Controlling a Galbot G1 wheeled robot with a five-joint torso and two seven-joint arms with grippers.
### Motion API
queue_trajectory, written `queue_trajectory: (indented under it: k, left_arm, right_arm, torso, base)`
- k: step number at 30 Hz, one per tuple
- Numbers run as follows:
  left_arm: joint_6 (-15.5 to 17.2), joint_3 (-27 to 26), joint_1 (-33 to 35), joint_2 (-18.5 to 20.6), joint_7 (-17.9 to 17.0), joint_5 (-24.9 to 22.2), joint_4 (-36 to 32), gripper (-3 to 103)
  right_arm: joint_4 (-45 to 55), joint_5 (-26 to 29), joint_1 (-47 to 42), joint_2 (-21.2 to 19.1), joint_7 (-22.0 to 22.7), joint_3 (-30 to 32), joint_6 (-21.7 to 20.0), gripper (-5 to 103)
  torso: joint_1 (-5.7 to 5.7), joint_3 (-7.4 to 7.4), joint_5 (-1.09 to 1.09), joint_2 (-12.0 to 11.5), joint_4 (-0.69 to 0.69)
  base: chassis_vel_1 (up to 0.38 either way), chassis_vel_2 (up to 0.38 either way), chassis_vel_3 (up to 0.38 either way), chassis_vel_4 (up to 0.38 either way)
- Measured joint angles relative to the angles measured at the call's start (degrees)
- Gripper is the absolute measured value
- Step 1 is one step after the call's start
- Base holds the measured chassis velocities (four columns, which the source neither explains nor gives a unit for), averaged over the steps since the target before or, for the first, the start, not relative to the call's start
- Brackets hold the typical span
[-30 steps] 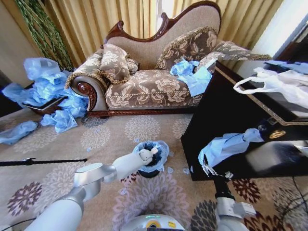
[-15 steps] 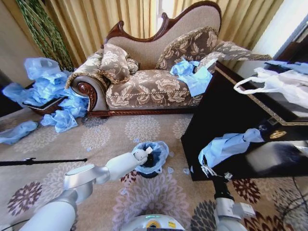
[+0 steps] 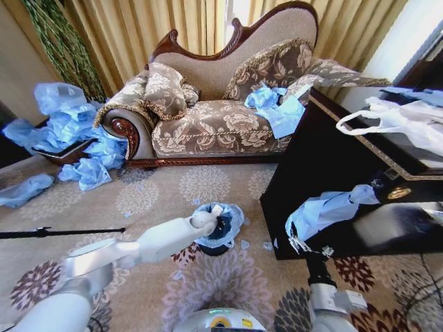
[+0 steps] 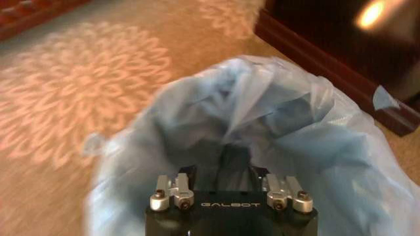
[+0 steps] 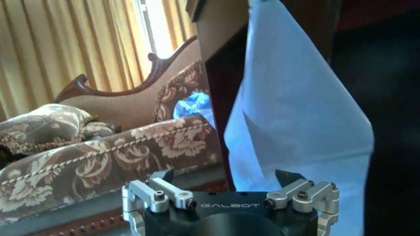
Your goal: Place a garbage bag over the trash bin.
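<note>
Patterned carpet [image 3: 208, 187] carries the bin [image 3: 216, 246], draped in the bag [image 3: 228, 220]. Left gripper [image 3: 216, 216] reaches inside, fingers half open, still opening. Right gripper [image 5: 226, 179] hangs beside a cabinet [image 3: 325, 173], fingers wide.

— What do the robot's arms look like?
— The left arm [image 3: 131, 250] is smooth glossy white with a rounded silver-grey joint.
— And the grippers?
— The left gripper [image 4: 223, 189] and right gripper [image 5: 226, 189] have black bodies lettered GALBOT, with silver metal finger brackets fastened by dark screws.
</note>
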Motion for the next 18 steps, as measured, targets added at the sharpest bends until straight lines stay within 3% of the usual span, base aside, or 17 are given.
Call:
queue_trajectory:
  k: [3, 4, 5, 7, 9, 10, 12, 13, 14, 15, 16, 17, 18]
  left_arm:
    - [0.19, -9.07, 5.72, 7.54, -1.45, -3.39, -11.53, 70]
    - [0.19, -9.07, 5.72, 7.54, -1.45, -3.39, -11.53, 70]
    - [-0.09, -13.74, 9.08, 11.28, -1.49, -4.99, -16.71, 76]
    - [-3.02, -25.29, 17.37, 19.86, -1.71, -6.79, -25.83, 87]
    - [-4.30, -27.63, 19.25, 21.86, -1.79, -6.60, -27.83, 87]
    - [-7.49, -33.66, 24.24, 26.03, -1.74, -5.17, -31.80, 93]
    - [-8.67, -35.65, 25.88, 26.97, -1.59, -4.64, -32.82, 97]
    - [-11.30, -39.47, 28.80, 27.94, -1.21, -3.63, -34.43, 99]
    - [-12.90, -44.23, 31.78, 27.62, -1.09, -2.93, -35.86, 100]
    - [-13.65, -49.99, 35.16, 26.49, -1.21, -2.37, -37.49, 100]
    - [-13.65, -49.99, 35.16, 26.49, -1.21, -2.37, -37.49, 100]
    - [-14.03, -55.55, 38.49, 25.09, -1.25, -2.00, -38.82, 100]
    - [-14.73, -66.62, 46.95, 20.83, -0.83, -0.17, -41.92, 100]
  right_arm:
    - [1.39, -0.91, -0.50, 0.31, 0.08, 0.01, -0.36, 100]
    - [1.39, -0.91, -0.50, 0.31, 0.08, 0.01, -0.36, 100]
    - [1.90, -1.51, -0.99, 0.42, 0.02, 0.02, -0.48, 100]
    - [2.68, -4.11, -2.24, 0.52, -0.37, -0.12, -1.28, 100]
    - [2.84, -4.88, -2.57, 0.59, -0.75, -0.19, -1.50, 100]
    - [3.44, -6.76, -4.01, 1.33, -2.11, -0.20, -1.67, 100]
    - [3.72, -7.53, -4.76, 1.94, -2.77, -0.14, -1.55, 100]
    - [4.51, -9.74, -6.95, 4.06, -4.45, 0.16, -0.54, 100]
    - [4.94, -11.91, -8.45, 5.54, -6.06, 0.03, 0.29, 100]
    - [4.92, -13.47, -8.57, 5.81, -6.84, -0.44, 0.59, 100]
    - [4.92, -13.47, -8.57, 5.81, -6.84, -0.44, 0.59, 100]
    - [4.68, -15.15, -8.25, 5.89, -7.51, -0.93, 0.97, 100]
    - [3.61, -18.20, -7.22, 6.09, -8.58, -1.56, 1.77, 100]
  torso:
    - [0.00, 0.00, 0.00, 0.00, -0.05]
    - [0.00, 0.00, 0.00, 0.00, -0.05]
    - [0.00, 0.00, -0.03, 0.00, -0.09]
    - [-0.01, -0.01, 0.01, 0.01, 0.00]
    - [-0.01, -0.01, 0.02, 0.01, 0.02]
    - [-0.01, -0.01, 0.02, 0.00, 0.05]
    - [-0.01, -0.02, 0.02, 0.01, 0.04]
    - [-0.01, -0.02, 0.01, 0.01, -0.01]
    - [-0.01, -0.01, -0.05, 0.01, -0.17]
    - [0.00, 0.00, -0.05, 0.01, -0.16]
    - [0.00, 0.00, -0.05, 0.01, -0.16]
    - [0.00, 0.00, 0.04, 0.01, -0.15]
    - [0.00, -0.01, 0.08, 0.01, -0.07]
  base:
    - [0.000, 0.000, 0.000, 0.000]
    - [0.000, 0.000, 0.000, 0.000]
    - [0.000, 0.000, 0.000, 0.000]
    - [0.000, 0.000, 0.000, 0.000]
    - [0.000, 0.000, 0.000, 0.000]
    - [0.000, 0.000, 0.000, 0.000]
    - [0.000, 0.000, 0.000, 0.000]
    - [0.000, 0.000, 0.000, 0.000]
    - [0.000, 0.000, 0.000, 0.000]
    - [0.000, 0.000, 0.000, 0.000]
    - [0.000, 0.000, 0.000, 0.000]
    - [0.000, 0.000, 0.000, 0.000]
    - [0.000, 0.000, 0.000, 0.000]
